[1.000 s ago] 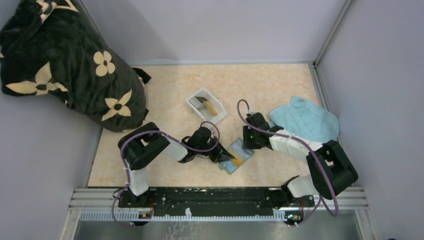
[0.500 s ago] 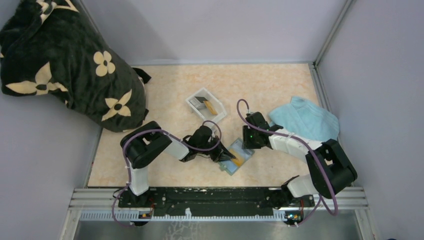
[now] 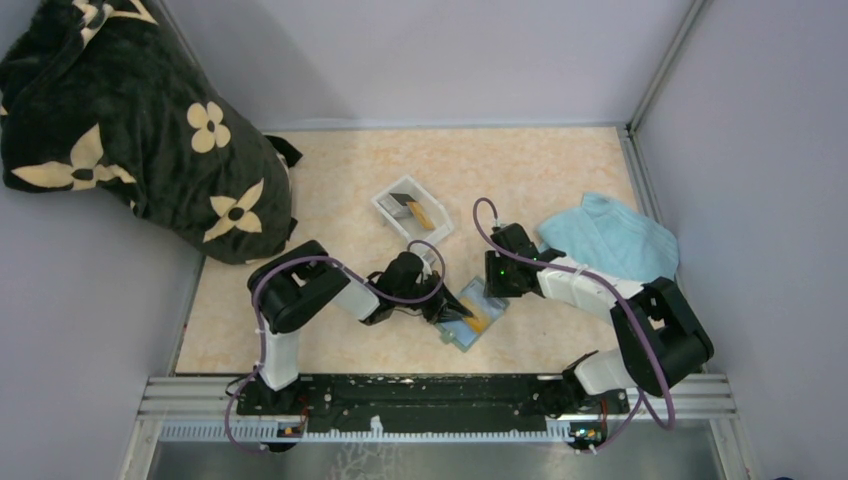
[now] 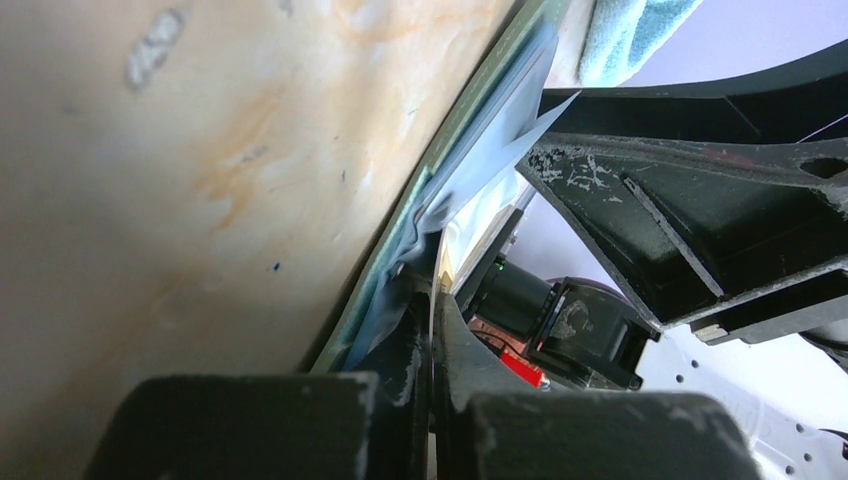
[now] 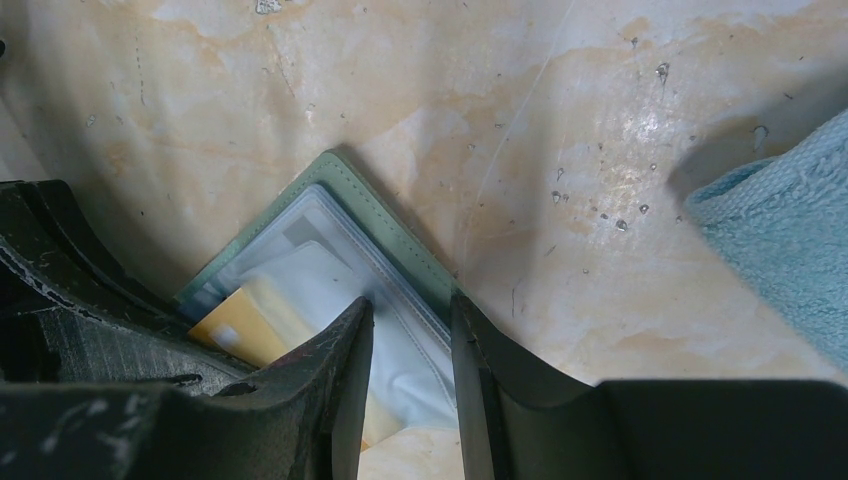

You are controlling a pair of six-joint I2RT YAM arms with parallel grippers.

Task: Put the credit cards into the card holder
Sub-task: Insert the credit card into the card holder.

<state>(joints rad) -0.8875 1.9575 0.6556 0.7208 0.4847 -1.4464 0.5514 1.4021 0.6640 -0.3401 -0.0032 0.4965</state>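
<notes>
Left fingers [image 4: 405, 360] are pressing together on what looks like the orange card [image 5: 235, 325], seen edge-on from the wrist, and are holding it low over the open card holder [image 5: 395, 240]. That holder is lying flat on the desk [image 5: 400, 80] between the two arms, its pale inside facing up. The card's free end is lying over the holder's clear pockets. Right fingers [image 5: 335, 380] are standing slightly apart, their tips at the holder's green rim on the side nearest the light blue towel [image 5: 780, 220]. Farther back, a white tray [image 3: 388, 190] is holding a dark card [image 3: 400, 207] and a second orange card [image 3: 423, 214]. A dark flowered blanket [image 3: 130, 130] is lying heaped in the far left corner.
</notes>
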